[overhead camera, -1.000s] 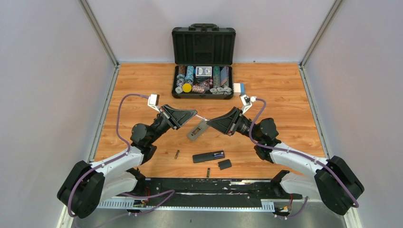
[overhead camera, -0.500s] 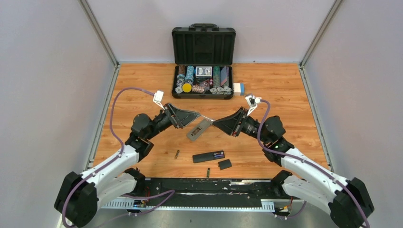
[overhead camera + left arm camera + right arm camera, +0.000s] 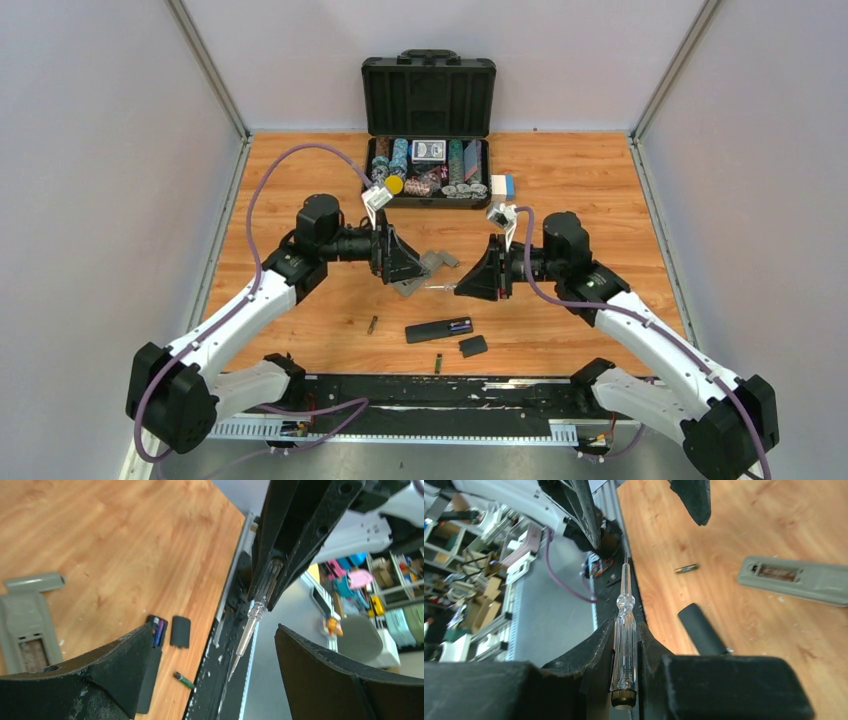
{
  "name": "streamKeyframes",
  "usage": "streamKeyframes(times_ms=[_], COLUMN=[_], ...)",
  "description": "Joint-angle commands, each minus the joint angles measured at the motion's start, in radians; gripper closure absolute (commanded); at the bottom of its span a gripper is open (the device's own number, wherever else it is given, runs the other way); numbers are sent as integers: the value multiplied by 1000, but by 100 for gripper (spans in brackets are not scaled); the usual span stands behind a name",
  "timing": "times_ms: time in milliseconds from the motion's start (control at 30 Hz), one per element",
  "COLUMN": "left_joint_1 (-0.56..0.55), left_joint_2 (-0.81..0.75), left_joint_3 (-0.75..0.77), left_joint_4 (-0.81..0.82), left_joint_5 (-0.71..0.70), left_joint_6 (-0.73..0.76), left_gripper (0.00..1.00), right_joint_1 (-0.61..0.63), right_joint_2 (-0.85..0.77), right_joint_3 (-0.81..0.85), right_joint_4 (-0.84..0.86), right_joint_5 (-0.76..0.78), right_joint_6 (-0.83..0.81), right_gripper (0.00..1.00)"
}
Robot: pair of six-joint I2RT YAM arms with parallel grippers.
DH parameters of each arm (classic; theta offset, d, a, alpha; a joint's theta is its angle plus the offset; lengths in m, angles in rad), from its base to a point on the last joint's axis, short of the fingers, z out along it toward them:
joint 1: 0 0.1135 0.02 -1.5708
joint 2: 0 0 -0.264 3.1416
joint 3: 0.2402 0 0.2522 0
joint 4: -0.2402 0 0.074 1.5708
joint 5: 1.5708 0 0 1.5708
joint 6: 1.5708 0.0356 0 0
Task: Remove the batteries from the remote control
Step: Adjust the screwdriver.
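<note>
Left gripper [image 3: 214, 630]: jaws at full spread, nothing gripped between them, poised above the left side of the grey remote [image 3: 420, 272]. Right gripper [image 3: 466, 284]: jaws narrow, clamped on the handle of a clear-handled screwdriver [image 3: 623, 630]; the shaft runs out past the fingertips toward the left gripper. In the left wrist view the blade sits between the two spread fingers and touches neither. The grey remote lies back-up on the wooden table [image 3: 600, 200] between the two grippers, its battery bay uncovered; what is in the bay cannot be told. A grey cover [image 3: 35, 582] lies just beside one end of it; contact there cannot be told. The black remote [image 3: 432, 330] lies flat on the table nearer the arm bases, well apart from both grippers, bay open at its right end. Batteries [image 3: 461, 324] are seated in that bay, with purple and blue wrap showing. A black cover [image 3: 473, 346] lies just beside the black remote on the near side, not touching it. A loose battery [image 3: 372, 325] lies on the wood to the left of the black remote; a second loose battery [image 3: 438, 363] lies at the near table edge by the base rail. An open poker-chip case [image 3: 428, 95] stands at the far edge.
</note>
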Motion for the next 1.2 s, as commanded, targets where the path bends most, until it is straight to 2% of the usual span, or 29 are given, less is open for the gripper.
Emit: streamKeyframes(times_ms=[0,100,200,467,733,933,1033,1100,1167], left_joint_1=[-57,-108,-125,-139,-167,-177,-177,-177,-178], left_joint_2=[9,28,46,64,101,107,112,121,130], left_joint_3=[63,82,77,84,86,80,81,81,78], left_joint_4=[-150,-230,-243,-239,-217,-204,-189,-175,-156], left_joint_5=[160,167,189,209,206,180,174,171,177], left_joint_6=[165,234,249,254,230,224,214,204,194], left_gripper=[5,8,13,41,54,76,88,99,100], right_joint_1=[-1,-2,-2,-2,-2,-1,0,-2,-1], right_joint_2=[20,48,64,95,106,118,120,120,118], right_joint_3=[65,84,93,104,104,104,101,99,98], right_joint_4=[-90,-121,-137,-137,-137,-137,-137,-137,-131], right_joint_5=[-161,-184,-193,-230,-233,-237,-240,-238,-243], right_joint_6=[-58,-60,-62,-60,-52,-52,-56,-57,-57], right_gripper=[100,100,100,100,100,100,95,85,71])
